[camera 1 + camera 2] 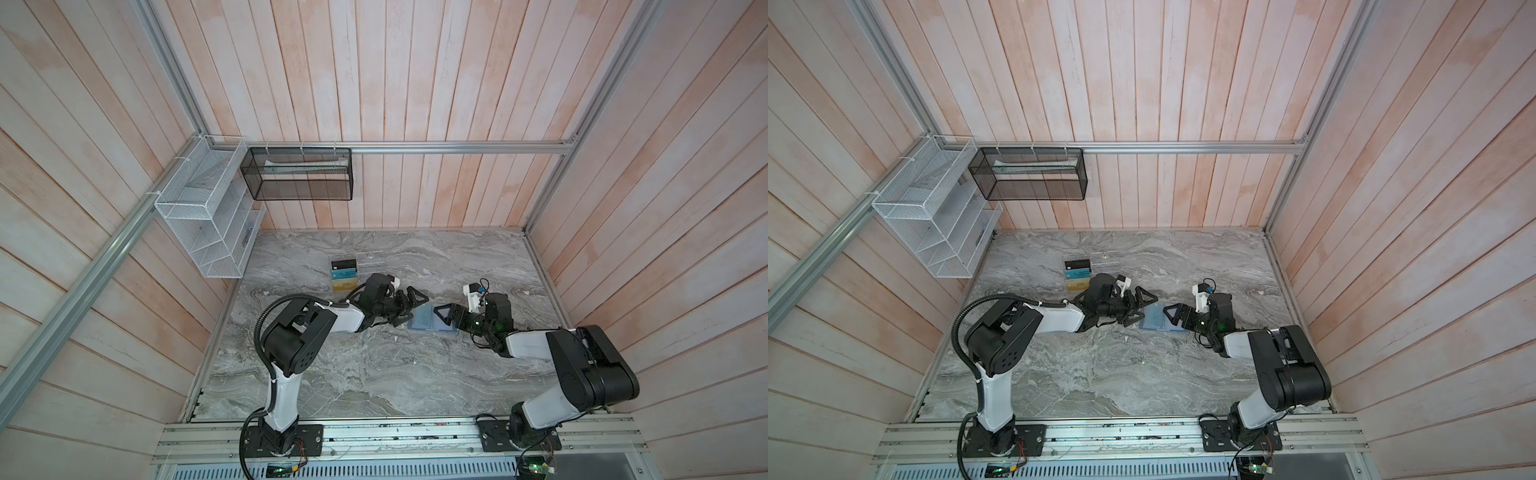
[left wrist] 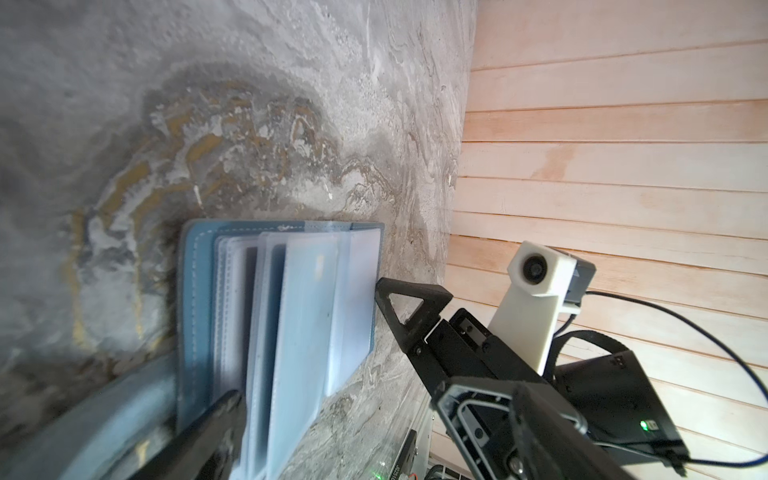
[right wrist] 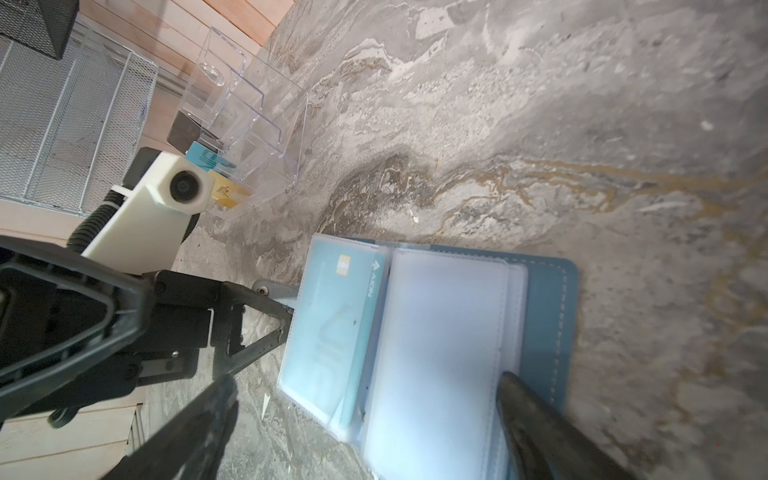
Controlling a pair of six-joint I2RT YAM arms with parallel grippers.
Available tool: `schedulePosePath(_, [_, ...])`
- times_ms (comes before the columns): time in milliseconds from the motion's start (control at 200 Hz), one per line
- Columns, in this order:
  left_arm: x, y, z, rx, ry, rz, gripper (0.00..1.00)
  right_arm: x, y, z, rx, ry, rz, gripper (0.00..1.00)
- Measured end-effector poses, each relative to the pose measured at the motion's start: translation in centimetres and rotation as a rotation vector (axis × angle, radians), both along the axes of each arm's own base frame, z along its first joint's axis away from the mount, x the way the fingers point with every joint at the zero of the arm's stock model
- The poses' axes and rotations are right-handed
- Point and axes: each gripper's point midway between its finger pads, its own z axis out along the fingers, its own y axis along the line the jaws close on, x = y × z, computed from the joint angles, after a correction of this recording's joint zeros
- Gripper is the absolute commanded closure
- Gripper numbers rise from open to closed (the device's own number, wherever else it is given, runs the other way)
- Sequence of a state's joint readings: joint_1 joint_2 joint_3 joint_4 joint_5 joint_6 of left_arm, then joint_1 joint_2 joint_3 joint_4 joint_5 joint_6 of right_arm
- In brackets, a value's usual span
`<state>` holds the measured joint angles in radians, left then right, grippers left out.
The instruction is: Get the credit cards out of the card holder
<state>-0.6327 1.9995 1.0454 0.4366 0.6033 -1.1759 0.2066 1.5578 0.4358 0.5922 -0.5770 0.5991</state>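
The holder [image 1: 424,321] lies open on the surface [image 1: 374,374] between the released left hand [image 1: 415,309] and right hand [image 1: 444,320]; best the right pins it flat while the left pinches the teal card [image 3: 328,328] and draws it straight out.

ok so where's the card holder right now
In both top views the card holder lies open on the marble table, near its middle, between the left tool and the right tool; the clear rack stands farther back to the left.
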Motion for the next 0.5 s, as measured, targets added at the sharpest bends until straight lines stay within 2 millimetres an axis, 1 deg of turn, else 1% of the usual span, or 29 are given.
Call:
schedulePosePath(355, [0.31,0.29,0.25,-0.010,0.005,0.008,0.00,-0.10,-0.06,-0.02,0.003,-0.006,0.000,0.02])
schedulePosePath(500, [0.74,0.66,1.01,-0.020,-0.006,0.017,0.00,-0.13,-0.04,-0.02,0.004,-0.006,0.002,0.02])
